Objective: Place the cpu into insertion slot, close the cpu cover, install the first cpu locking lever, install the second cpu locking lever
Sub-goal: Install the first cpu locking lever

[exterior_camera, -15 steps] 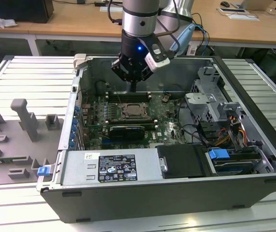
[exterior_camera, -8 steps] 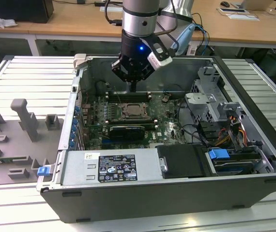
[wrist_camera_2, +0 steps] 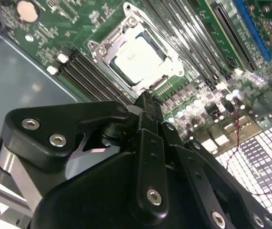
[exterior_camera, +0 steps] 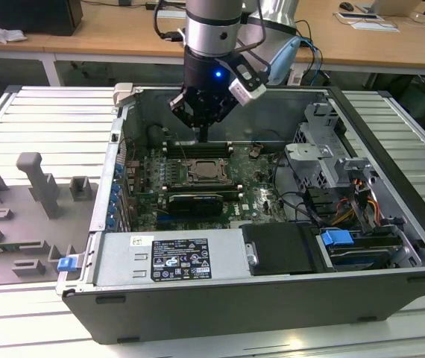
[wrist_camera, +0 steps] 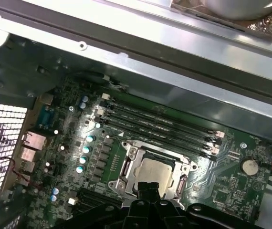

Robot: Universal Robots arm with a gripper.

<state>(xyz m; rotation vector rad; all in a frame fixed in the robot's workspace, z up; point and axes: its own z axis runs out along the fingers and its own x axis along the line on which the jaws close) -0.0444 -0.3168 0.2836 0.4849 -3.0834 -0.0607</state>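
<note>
Grey blocks [exterior_camera: 37,186]: they sit on the ribbed table [exterior_camera: 48,112], far over at the exterior view's left.
Computer box [exterior_camera: 272,313]: it lies open on the table, just beside the blocks, and its green board [exterior_camera: 149,175] faces up.
Insertion slot [exterior_camera: 191,177]: it sits on the board, left of the middle of the box. Long black memory slots [exterior_camera: 197,149] are on its far side. A black card [exterior_camera: 195,202] is on its near side.
Cpu [wrist_camera_2: 138,59]: it lies flat inside the insertion slot, with its pale top up.
Cpu cover [wrist_camera_2: 108,47]: the silver frame lies down flat on the cpu. The pale top shows through its square hole in both wrist views.
Gripper [exterior_camera: 202,136]: it hangs from the arm [exterior_camera: 212,30] and points down, above the slot. Its black fingers [wrist_camera_2: 148,124] are pressed together. The tip is above the cover and does not touch it.
Metal cage [exterior_camera: 324,142]: it stands at the right side of the box.
Blue tab [exterior_camera: 338,240]: it sits near the front, at the right.
</note>
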